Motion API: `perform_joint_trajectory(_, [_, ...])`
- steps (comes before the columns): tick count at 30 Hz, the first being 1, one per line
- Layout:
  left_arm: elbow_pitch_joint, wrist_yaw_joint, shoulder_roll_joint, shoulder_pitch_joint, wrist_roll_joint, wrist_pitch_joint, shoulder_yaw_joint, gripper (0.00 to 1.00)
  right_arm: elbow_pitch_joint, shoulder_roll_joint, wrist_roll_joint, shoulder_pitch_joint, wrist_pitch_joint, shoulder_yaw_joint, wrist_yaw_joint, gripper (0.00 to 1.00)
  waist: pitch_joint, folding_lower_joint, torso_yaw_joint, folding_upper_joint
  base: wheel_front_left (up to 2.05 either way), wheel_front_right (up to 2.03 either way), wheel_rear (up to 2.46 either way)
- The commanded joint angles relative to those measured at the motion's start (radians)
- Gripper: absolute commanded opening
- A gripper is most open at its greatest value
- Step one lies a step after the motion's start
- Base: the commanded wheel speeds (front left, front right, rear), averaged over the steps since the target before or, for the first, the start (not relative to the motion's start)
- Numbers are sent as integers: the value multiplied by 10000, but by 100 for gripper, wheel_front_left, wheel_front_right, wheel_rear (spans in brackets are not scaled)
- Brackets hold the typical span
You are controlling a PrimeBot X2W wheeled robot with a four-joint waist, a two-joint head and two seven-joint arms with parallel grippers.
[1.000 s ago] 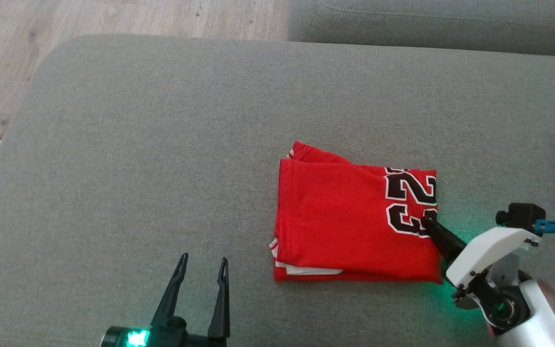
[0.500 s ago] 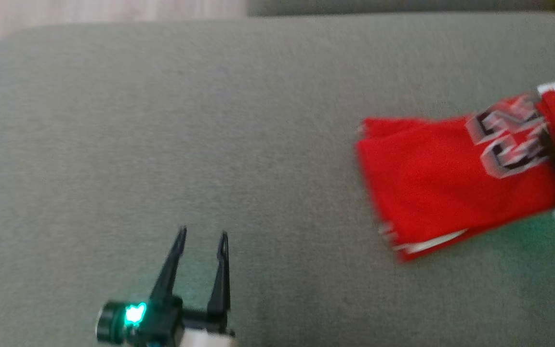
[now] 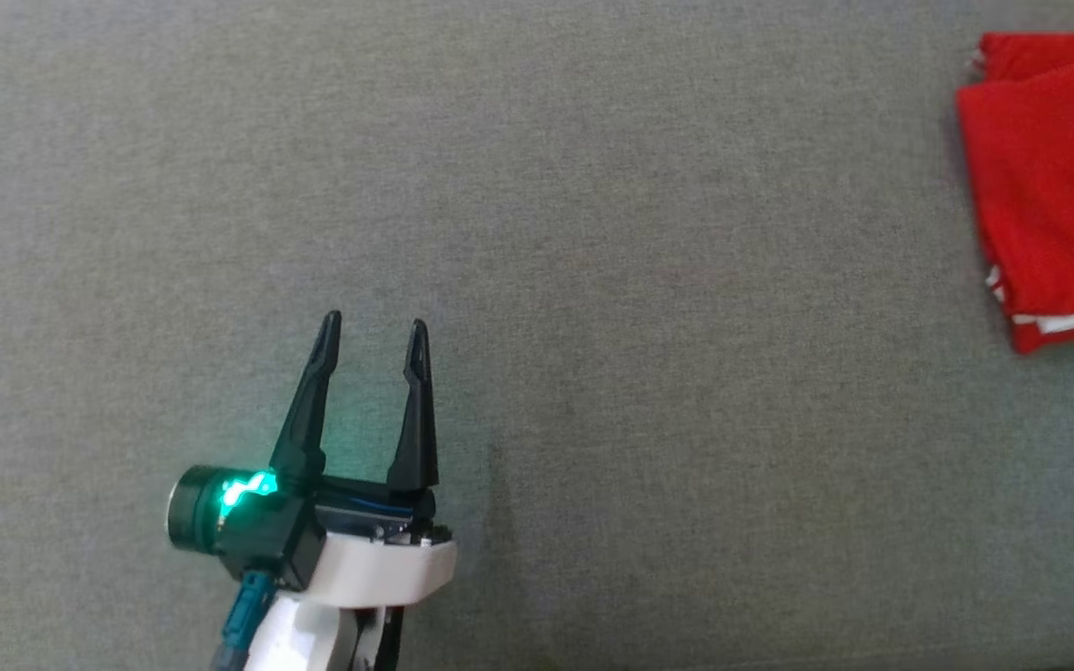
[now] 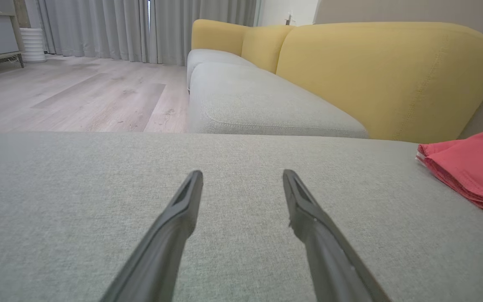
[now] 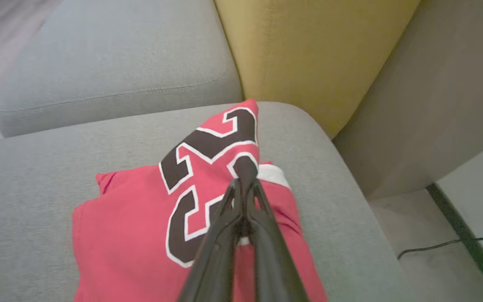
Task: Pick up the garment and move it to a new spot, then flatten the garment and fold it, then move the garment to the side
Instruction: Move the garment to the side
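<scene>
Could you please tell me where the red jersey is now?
The red jersey sits at the head view's right edge on the grey cushion, the right pincer pinching its numbered end.

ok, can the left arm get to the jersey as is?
Probably, though it's a long sideways reach: left claw is open, with bare cushion between it and the jersey. The right claw is shut on it.

Shifted: head camera framing. Dragged rightward across grey cushion (image 3: pixel 593 233): red garment (image 3: pixel 1050 186), formerly near left gripper (image 3: pixel 374 326), now well apart from it, at right edge of head view. Closed down tight on numbered edge: right gripper (image 5: pixel 245 162), with that corner raised into peak near cushion's end.
</scene>
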Motion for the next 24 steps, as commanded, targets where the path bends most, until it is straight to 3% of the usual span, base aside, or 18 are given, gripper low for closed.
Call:
perform_joint_trajectory(1, [-287, -49, -51, -151, -51, -92, 301, 100, -504, -492, -409, 67, 21, -304, -7, 100, -27, -3, -41, 1, 0, 0, 0])
perform_joint_trajectory(5, [-146, -84, -52, -202, 2, -92, 393, 100, -860, 40, -1124, 277, -141, -220, -7, 100, -433, -3, -14, 1, 0, 0, 0])
perform_joint_trajectory(13, [101, -50, -52, 280, 190, -92, 594, 100, -1630, 1842, -1595, 1154, -1007, 1607, -7, 100, -1944, -3, 110, 1, 0, 0, 0])
perform_joint_trajectory(19, [279, 73, -52, 1093, 239, -92, 641, 100, -919, 3303, -1617, 2450, -2951, 3493, -7, 100, -3410, -3, 387, 1, 0, 0, 0])
perform_joint_trajectory(24, [371, 158, -52, 1809, 287, -92, 711, 100, 77, 4208, -1757, 3288, -5271, 4789, -7, 100, -4201, -3, 661, 1, 0, 0, 0])
